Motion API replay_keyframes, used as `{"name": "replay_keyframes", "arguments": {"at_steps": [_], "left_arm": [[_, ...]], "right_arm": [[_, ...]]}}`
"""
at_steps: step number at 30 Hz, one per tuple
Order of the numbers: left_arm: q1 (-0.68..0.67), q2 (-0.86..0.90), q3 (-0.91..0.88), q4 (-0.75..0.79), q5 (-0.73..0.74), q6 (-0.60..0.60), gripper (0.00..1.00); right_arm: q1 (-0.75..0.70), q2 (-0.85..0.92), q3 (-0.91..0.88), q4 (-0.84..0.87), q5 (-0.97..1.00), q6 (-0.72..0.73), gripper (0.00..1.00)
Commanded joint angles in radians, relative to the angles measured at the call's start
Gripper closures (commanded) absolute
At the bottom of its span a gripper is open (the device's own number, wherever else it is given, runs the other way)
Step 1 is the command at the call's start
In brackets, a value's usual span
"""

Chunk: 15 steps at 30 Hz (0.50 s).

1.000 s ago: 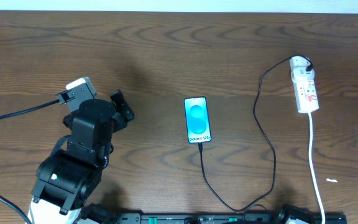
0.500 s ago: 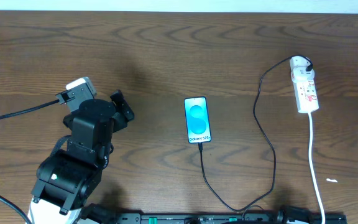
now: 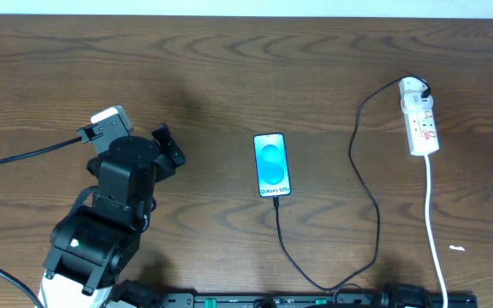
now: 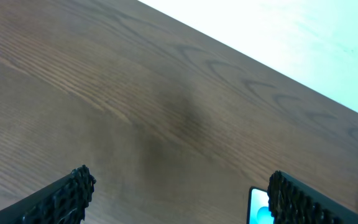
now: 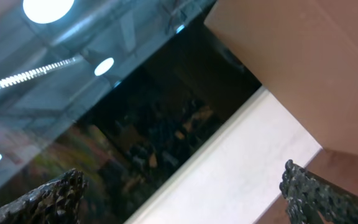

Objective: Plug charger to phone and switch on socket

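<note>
Left end effector point(image 3: 171, 147) hangs wide open, empty, over the bench point(image 3: 229, 68). The phone point(image 3: 272, 165) lies mid-bench, the charger point(image 3: 362, 171) seemingly plugged in. The socket point(image 3: 421, 127) sits far right. The right end effector point(image 5: 182, 180), spread and empty, should press its switch squarely.

We recorded the left arm point(image 3: 114, 184) as black, blocky segments bearing a white module point(image 3: 109, 120) and black cable point(image 3: 24, 155); fingertips point(image 4: 73, 193) were black, knobbly-textured.
</note>
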Motion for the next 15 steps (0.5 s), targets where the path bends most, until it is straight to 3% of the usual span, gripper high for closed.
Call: {"name": "replay_keyframes", "arguments": {"at_steps": [1,15], "left_arm": [[0.006,0.0,0.009,-0.002,-0.018,0.007,0.08],[0.006,0.0,0.009,-0.002,-0.018,0.007,0.08]], "right_arm": [[0.011,-0.014,-0.006,0.007,0.024,-0.005,0.01],[0.024,-0.291,-0.006,-0.006,0.191,-0.017,0.01]]}}
